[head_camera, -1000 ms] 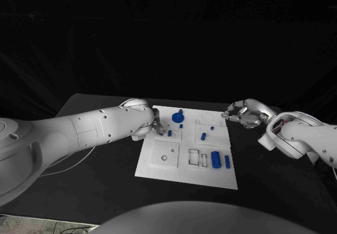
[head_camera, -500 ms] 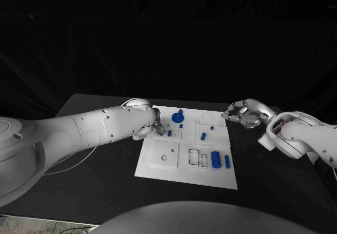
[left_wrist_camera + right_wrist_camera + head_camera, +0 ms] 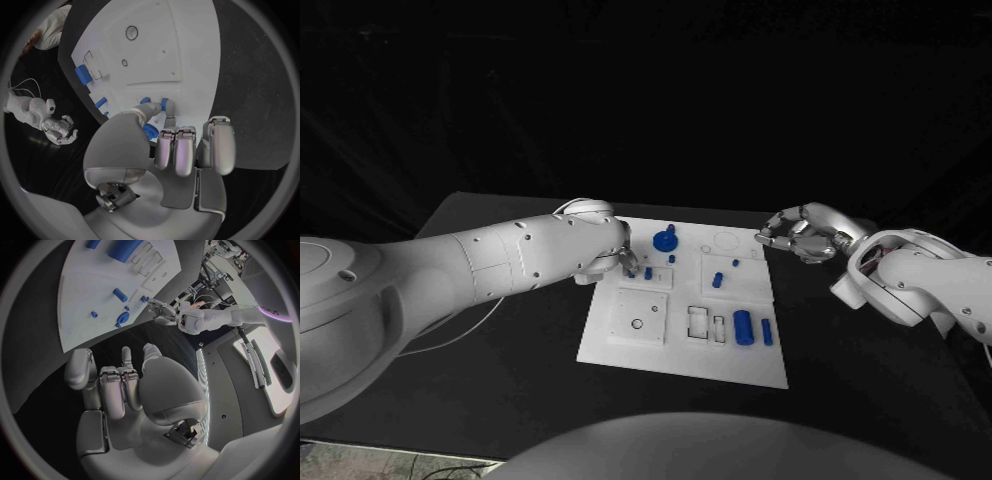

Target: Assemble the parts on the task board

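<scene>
on the black table (image 3: 488, 380) the board (image 3: 625, 345) lies unmoved. the left hand (image 3: 620, 257) stays at a small peg (image 3: 648, 272), perhaps pinching it. the right hand (image 3: 798, 235) remains curled, empty, beside the board.

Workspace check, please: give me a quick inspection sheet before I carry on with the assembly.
Surface: black table, bare round the board.
Job's things: white task board mid-table; blue parts lie near its right edge, a round one and small pegs farther back.
Clutter: nothing seen.
Hands: left hand over the board's far left corner, fingertips at a small peg; whether it grips it I cannot tell. Right hand off the board's far right corner, fingers curled, holding nothing.
Cables: thin white cable on the table under the left arm.
Surroundings: dark backdrop.
</scene>
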`<state>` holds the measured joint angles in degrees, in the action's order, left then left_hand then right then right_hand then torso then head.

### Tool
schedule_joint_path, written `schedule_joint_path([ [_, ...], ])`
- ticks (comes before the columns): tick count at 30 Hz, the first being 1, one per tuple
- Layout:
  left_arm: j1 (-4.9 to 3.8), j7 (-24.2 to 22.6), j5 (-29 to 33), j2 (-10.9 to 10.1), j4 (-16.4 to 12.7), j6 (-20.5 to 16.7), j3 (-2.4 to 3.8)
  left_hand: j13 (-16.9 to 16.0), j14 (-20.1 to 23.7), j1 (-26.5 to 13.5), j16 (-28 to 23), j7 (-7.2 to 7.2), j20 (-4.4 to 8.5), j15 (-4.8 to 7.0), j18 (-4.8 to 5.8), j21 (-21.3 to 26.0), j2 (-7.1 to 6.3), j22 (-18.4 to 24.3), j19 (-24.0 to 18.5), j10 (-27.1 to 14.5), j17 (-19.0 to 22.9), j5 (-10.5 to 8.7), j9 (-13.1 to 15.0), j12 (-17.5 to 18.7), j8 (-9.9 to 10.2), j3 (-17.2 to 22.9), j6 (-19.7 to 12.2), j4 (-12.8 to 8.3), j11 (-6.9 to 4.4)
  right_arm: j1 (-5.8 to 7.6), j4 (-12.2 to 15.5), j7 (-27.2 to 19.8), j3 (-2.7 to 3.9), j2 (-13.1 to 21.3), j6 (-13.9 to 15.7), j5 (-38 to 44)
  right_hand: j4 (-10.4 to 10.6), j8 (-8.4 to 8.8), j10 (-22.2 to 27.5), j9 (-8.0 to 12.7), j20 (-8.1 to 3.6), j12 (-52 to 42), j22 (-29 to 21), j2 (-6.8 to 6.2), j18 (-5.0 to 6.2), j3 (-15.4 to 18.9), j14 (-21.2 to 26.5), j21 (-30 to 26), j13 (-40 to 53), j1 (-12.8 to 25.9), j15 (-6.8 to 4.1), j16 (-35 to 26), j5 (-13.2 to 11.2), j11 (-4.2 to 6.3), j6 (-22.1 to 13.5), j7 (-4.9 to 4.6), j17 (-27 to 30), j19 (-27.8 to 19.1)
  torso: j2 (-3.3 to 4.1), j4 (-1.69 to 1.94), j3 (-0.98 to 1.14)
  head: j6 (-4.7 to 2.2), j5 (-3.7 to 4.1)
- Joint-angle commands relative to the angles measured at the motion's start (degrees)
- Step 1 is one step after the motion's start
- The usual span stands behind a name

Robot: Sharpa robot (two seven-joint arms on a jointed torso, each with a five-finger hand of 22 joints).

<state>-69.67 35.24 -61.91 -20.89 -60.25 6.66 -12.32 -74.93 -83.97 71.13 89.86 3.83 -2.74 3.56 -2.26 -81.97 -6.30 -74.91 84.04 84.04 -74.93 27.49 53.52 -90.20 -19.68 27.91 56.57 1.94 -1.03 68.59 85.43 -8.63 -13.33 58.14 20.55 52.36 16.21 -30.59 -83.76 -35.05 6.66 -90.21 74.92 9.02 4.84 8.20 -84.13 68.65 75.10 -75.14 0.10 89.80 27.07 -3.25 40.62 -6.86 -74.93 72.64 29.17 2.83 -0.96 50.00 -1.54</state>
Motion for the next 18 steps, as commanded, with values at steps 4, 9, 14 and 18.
schedule_joint_path([
  [4, 0.56, 1.9, 1.4, 0.3, 0.8, 6.8, -0.36, -15.1, -6.0, -0.2, 0.1, -0.94, -0.09, 0.05, 0.08, 0.7, 2.82, -12.2, 0.8, 6.0, -15.1, -9.42, -1.4, 0.2, 1.4, -3.0, -2.3, 2.0, -0.08, -0.04, 0.1, 0.0, 0.00, 0.1, -0.8, 0.2, -0.2, 0.30, -6.2, 0.0, 0.09, 0.2, 8.0, 0.09, 0.54, -0.4, -5.9, -0.3, 14.9, -1.0, 0.16, 0.2, 0.3, 0.28, -0.1, 0.10, -15.1, -0.3, -0.03, 0.01, -0.01, 0.00, 0.04],
  [9, 0.57, 2.1, 1.2, 0.4, 1.2, 8.3, -0.37, -15.1, -6.0, -2.8, 0.1, -0.24, -0.39, -0.34, 0.04, 1.1, 3.34, -12.1, 0.7, 6.0, -15.1, -13.06, -2.8, 0.2, 2.5, -5.9, -3.8, 4.6, 0.49, -0.04, 0.2, 0.0, 0.00, 0.2, -0.8, 0.2, -0.3, 0.29, -6.2, 0.0, 0.09, 0.2, 7.9, 0.03, 0.55, -0.4, -5.9, -0.3, 14.9, -1.1, 0.15, 0.2, 0.3, 0.28, -0.1, 0.11, -15.1, -0.4, 0.00, -0.01, 0.00, 0.00, -0.05],
  [14, 0.58, 2.2, 1.3, 0.4, 1.4, 9.2, -0.39, -15.1, -6.0, -4.7, 0.1, 0.43, -0.81, -0.87, -0.03, 1.5, 3.63, -12.0, 0.5, 6.0, -15.1, -15.06, -3.6, 0.2, 3.1, -8.1, -4.7, 6.5, 1.08, -0.05, 0.2, 0.0, 0.00, 0.2, -0.8, 0.2, -0.4, 0.28, -6.2, 0.0, 0.08, 0.2, 8.0, -0.06, 0.54, -0.5, -5.9, -0.3, 14.9, -1.4, 0.14, 0.2, 0.4, 0.29, -0.1, 0.12, -15.1, -0.3, 0.00, 0.00, 0.00, 0.00, 0.03],
  [18, 0.58, 2.2, 1.4, 0.4, 1.6, 9.5, -0.40, -15.1, -6.0, -4.7, 0.1, 0.46, -0.84, -0.91, -0.05, 1.6, 3.67, -12.0, 0.4, 6.0, -15.1, -15.14, -3.7, 0.2, 3.1, -8.2, -4.8, 6.6, 1.13, -0.05, 0.2, 0.0, 0.00, 0.2, -0.8, 0.2, -0.4, 0.28, -6.2, 0.0, 0.08, 0.2, 8.0, -0.06, 0.54, -0.5, -5.9, -0.3, 14.9, -1.4, 0.14, 0.2, 0.4, 0.29, -0.1, 0.12, -15.1, -0.3, -0.01, 0.00, 0.00, 0.00, 0.00],
])
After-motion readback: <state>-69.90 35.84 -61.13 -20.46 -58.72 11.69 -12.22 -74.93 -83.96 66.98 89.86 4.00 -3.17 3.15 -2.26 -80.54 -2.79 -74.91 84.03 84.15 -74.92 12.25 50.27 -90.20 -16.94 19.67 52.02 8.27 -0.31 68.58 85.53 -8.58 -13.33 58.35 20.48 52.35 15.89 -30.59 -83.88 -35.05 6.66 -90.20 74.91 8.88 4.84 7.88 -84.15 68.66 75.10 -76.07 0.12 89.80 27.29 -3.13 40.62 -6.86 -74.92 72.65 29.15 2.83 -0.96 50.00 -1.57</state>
